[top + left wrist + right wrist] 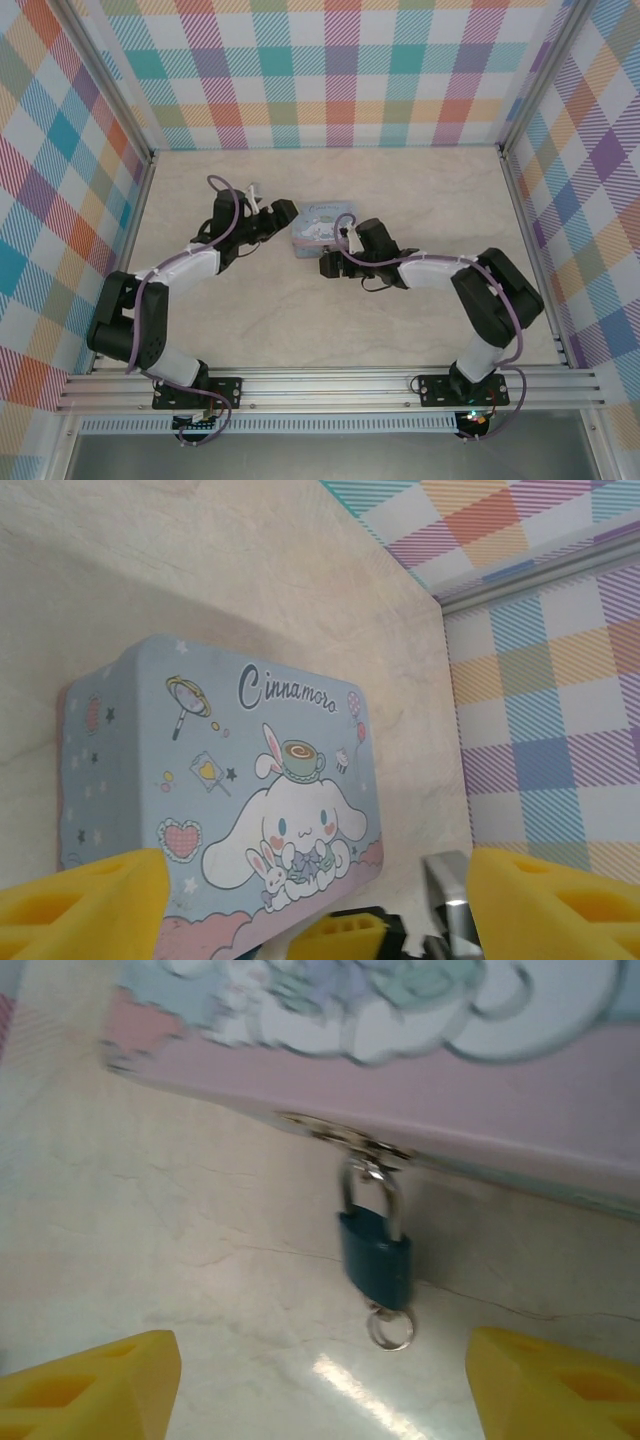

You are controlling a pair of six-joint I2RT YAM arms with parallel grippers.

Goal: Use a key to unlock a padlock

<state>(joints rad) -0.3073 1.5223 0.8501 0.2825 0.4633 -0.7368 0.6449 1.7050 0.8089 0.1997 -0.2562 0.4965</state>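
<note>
Teal padlock (376, 1260) (blurry) on cut-off tin (420, 1070)

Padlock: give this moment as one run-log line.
padlock: hanging off tin, shackle looks shut | right gripper: jaws open, facing padlock, no contact | left gripper: jaws open at tin

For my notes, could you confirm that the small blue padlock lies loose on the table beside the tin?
Not quite: the padlock is beside the tin but not loose; it is hooked through the tin's clasp, as the right wrist view shows.
</note>
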